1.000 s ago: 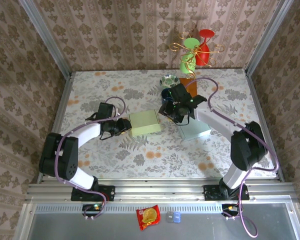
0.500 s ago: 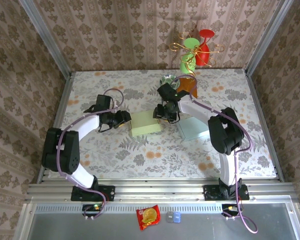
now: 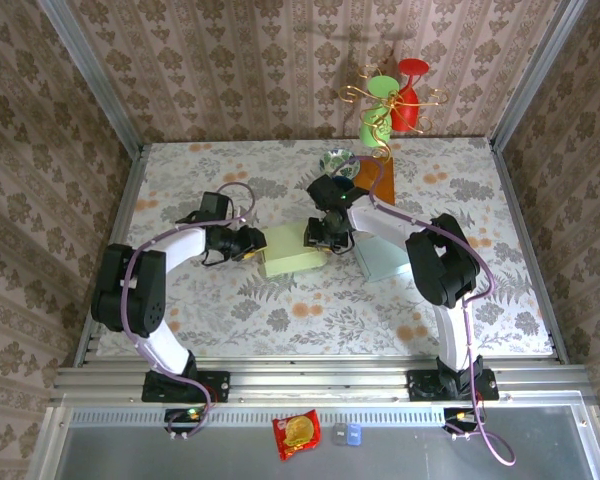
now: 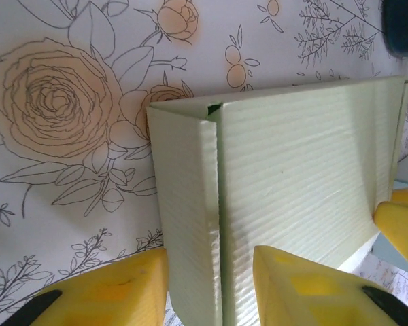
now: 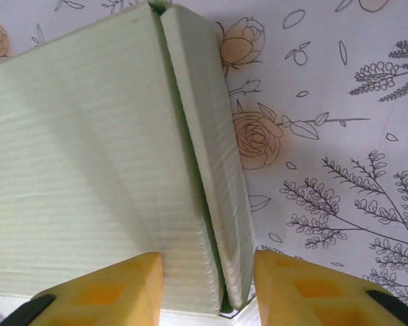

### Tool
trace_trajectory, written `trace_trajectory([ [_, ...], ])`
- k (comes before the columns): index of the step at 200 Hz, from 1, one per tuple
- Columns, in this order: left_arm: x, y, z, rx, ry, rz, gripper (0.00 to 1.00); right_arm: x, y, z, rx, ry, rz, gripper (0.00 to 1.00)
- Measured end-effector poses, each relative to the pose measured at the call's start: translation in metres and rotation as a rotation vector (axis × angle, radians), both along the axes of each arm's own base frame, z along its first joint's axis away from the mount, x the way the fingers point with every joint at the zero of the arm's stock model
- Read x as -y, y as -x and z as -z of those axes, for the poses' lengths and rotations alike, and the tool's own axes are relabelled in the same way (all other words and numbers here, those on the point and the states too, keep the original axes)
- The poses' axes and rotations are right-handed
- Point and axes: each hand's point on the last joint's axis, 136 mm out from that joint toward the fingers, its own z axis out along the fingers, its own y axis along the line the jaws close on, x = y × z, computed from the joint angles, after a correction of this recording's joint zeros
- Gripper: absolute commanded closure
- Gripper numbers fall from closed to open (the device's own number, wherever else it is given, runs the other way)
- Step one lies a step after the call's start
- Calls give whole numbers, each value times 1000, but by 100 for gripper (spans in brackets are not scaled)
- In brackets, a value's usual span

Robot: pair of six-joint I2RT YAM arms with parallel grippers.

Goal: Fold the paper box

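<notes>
Now, as your left end effector (image 4: 211,285) and right end effector (image 5: 209,272) each stand open around a side wall of the paper box (image 3: 293,250), uneven squeezing could buckle it between their fingers.

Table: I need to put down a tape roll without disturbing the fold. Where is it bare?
Bare: the near strip of table, between its front edge and the green box, and the far-left corner behind the left gripper. Crowded: the middle, with the right gripper and pale blue box, and the far side's bowl and cup stand.
</notes>
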Motion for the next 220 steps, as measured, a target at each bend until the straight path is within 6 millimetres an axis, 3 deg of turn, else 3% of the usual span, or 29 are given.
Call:
trace_trajectory([
  [61,2,9,7,-15,-8,17,68,-2,9,2,8,-18,-14,68],
  [106,7,32,6,-15,0,52,75,-1,42,2,-15,-11,-56,69],
  [131,10,51,5,-19,3,77,75,4,65,1,-32,-7,-69,64],
  [157,10,63,3,-23,0,91,67,12,81,-3,-38,-4,-74,53],
  [220,8,67,0,-20,-8,101,63,18,73,-8,-7,-59,-52,47],
])
